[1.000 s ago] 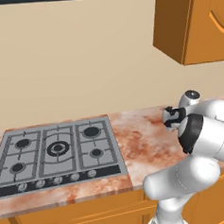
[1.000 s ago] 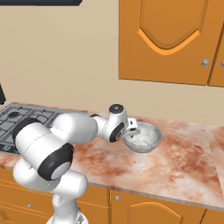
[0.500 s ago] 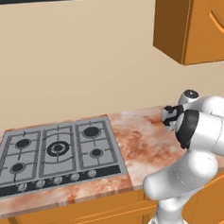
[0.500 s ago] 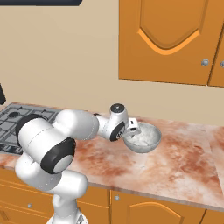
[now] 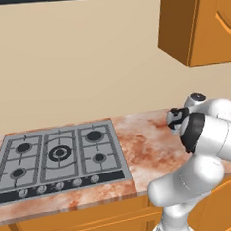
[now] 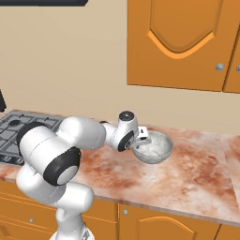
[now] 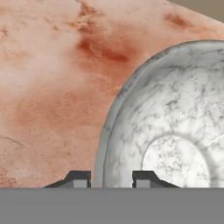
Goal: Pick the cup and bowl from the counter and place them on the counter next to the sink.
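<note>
**Bowl rim between the fingers, grasp being made**

Bowl [image 6: 152, 146] sat on the counter [image 6: 197, 173], right of the stove [image 5: 57, 155] and under the orange wall cabinets [image 6: 187, 42]. The gripper [image 6: 142, 137] was at its left rim. In the hand view one fingertip [image 7: 78, 178] stood outside the bowl [image 7: 175, 131] wall and the other inside, the rim running between them.

The step in hand looked like the pick of the bowl. The jaws straddled the rim with a narrow gap, but whether they had yet clamped on it could not be told. The next move likely called for a firm pinch, then a straight lift before carrying it toward the sink.

Against the earlier frames, the arm had barely shifted and the bowl lay in the same spot; the jaws, wide open then, had drawn in around the rim.
</note>
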Robot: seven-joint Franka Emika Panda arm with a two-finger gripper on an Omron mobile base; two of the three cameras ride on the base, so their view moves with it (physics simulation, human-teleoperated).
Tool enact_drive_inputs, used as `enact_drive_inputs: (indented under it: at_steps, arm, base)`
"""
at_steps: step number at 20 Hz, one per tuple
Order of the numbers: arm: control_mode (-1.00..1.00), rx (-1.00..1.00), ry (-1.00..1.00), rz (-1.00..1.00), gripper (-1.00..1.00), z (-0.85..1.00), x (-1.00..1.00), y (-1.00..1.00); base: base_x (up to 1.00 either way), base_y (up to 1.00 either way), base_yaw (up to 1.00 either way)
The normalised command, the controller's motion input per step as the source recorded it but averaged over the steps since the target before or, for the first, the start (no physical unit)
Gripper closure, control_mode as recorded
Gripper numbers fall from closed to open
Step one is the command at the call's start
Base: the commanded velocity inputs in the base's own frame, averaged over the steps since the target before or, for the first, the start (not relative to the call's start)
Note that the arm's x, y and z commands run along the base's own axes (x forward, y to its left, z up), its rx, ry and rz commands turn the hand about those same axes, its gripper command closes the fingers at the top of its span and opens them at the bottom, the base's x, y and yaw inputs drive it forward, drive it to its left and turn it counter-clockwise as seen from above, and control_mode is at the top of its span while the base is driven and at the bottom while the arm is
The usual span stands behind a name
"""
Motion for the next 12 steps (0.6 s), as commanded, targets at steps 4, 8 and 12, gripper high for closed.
enact_drive_inputs:
  at_steps: [4,8,12]
  arm:
    - [-1.0,0.0,0.0,0.02,1.0,0.0,0.0,0.05]
    - [-1.0,-0.03,-0.1,0.0,1.0,0.05,-0.26,0.21]
    - [-1.0,-0.05,-0.11,0.0,1.0,0.11,-0.58,0.36]
  base:
    - [0.0,0.0,0.0]
    - [0.0,0.0,0.0]
    - [0.0,0.0,0.0]
